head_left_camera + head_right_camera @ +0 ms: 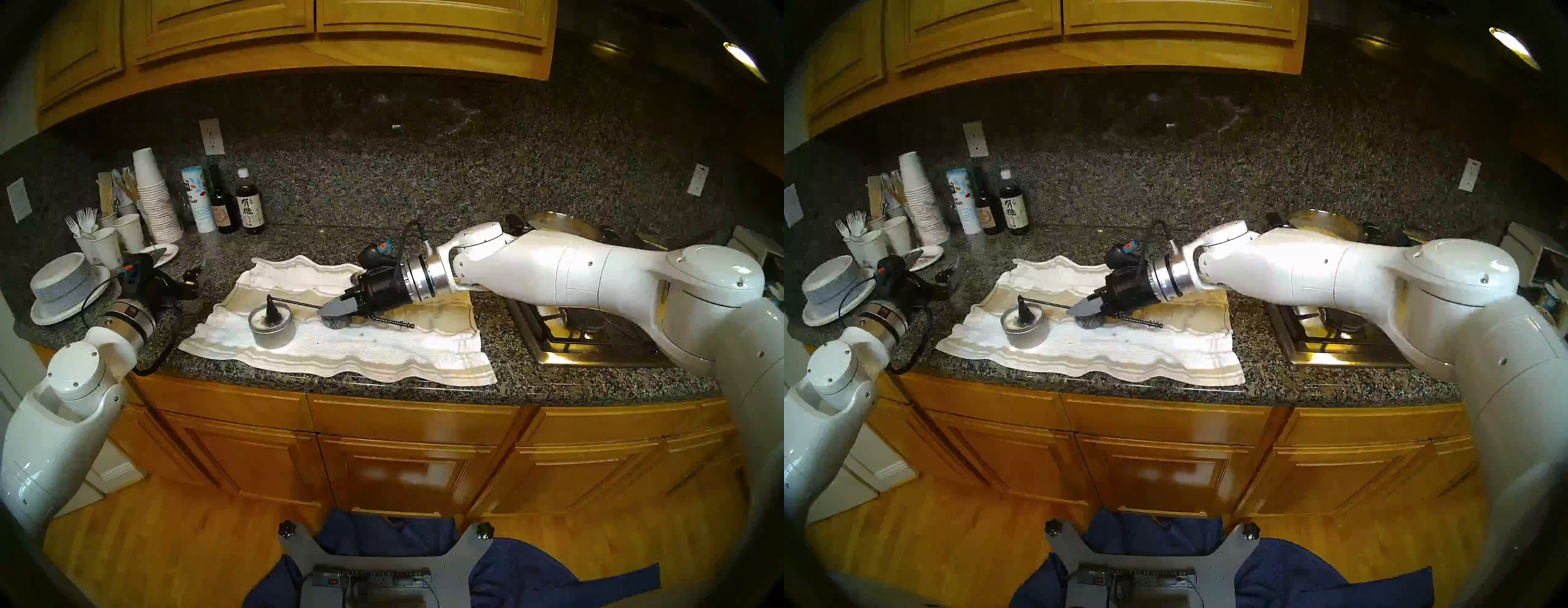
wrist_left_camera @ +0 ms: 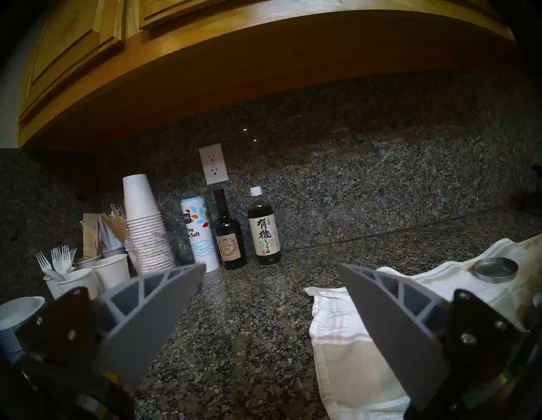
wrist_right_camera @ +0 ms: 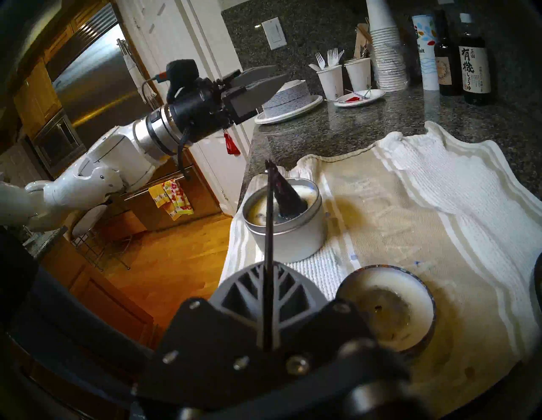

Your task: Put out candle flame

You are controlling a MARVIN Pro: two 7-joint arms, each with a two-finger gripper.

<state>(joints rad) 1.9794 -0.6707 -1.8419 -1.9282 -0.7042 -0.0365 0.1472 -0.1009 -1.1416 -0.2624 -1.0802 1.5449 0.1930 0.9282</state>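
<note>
Candle [image 1: 271, 329] sits in its tin on the towel [image 1: 339, 348], the snuffer [image 1: 271, 313] cone down on its wax. Right gripper [image 1: 335, 308] pinches the snuffer's rod; left gripper [image 2: 269, 272] is spread wide, holding nothing.

Warm, dim kitchen light falls from a bright oval lamp [image 1: 745, 59] at upper right (it flares white). The glossy honey-wood lower cabinet doors [image 1: 407, 471] carry pale glare patches. Fisheye bending curves every edge into dark vignette; nearby black wrist hardware [image 3: 264, 375] blurs.
</note>
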